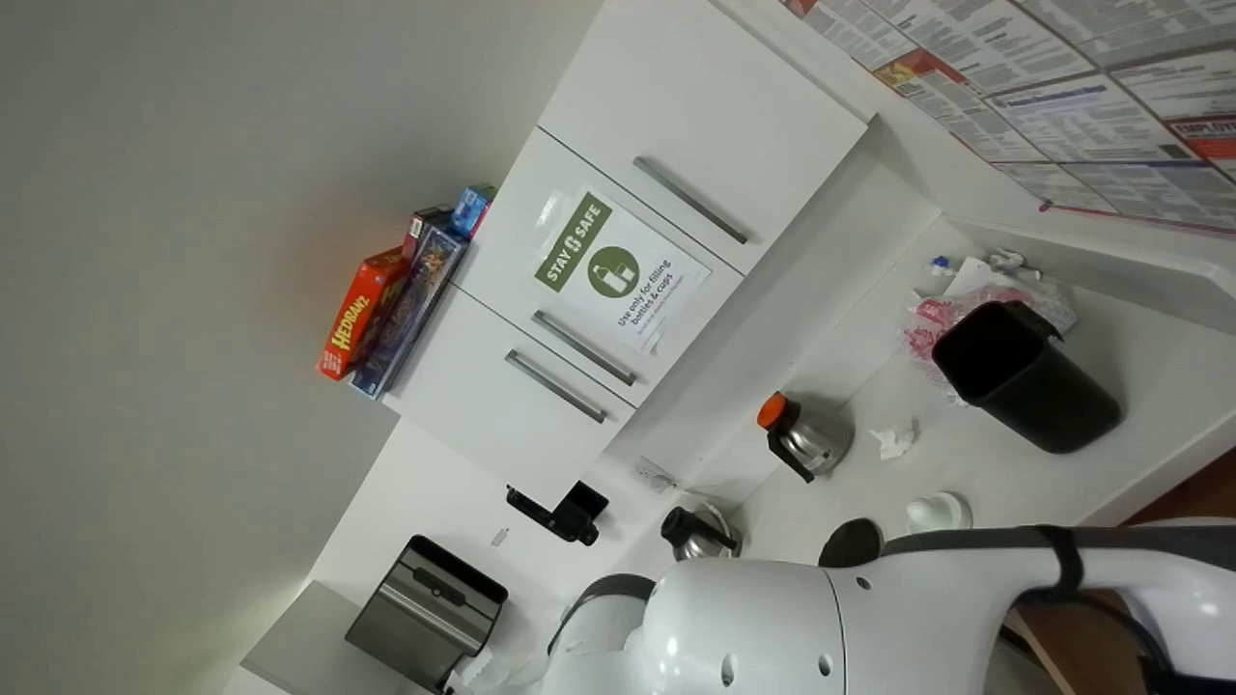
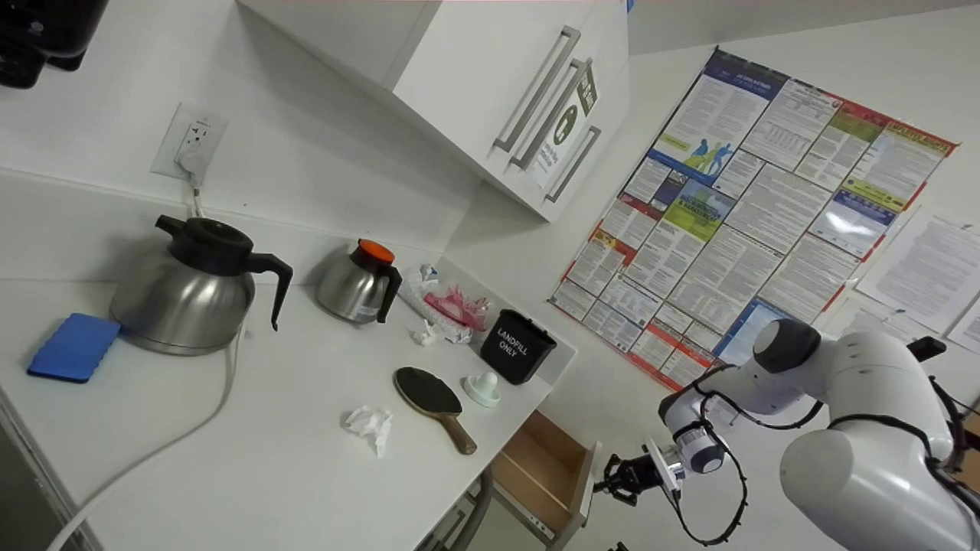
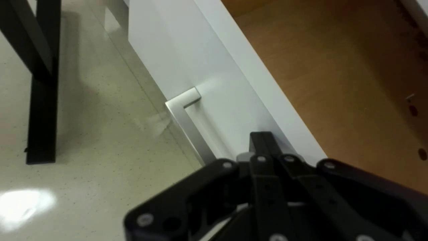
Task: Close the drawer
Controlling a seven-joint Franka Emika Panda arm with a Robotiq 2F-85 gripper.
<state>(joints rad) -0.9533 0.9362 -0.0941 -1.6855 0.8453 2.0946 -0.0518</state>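
The drawer (image 2: 547, 467) stands pulled out below the counter's edge in an exterior view. Its inside is brown wood and holds nothing that I can make out. In the wrist view, its white front panel (image 3: 214, 63) runs diagonally, with a silver bar handle (image 3: 190, 125) on its outer face. My gripper (image 2: 599, 487) is at the outer face of the panel. In the wrist view, my gripper's fingertips (image 3: 262, 134) are together with nothing between them, between the handle and the panel's top edge. They touch the panel or are very close to it. The gripper is out of view in an exterior view.
The white counter (image 2: 268, 474) above the drawer bears a paddle (image 2: 429, 394), a black bin (image 2: 517, 348), metal jugs (image 2: 356, 287) and crumpled paper (image 2: 370, 425). A black furniture leg (image 3: 41, 110) stands on the floor in the wrist view. Wall cabinets (image 2: 475, 84) hang above the counter.
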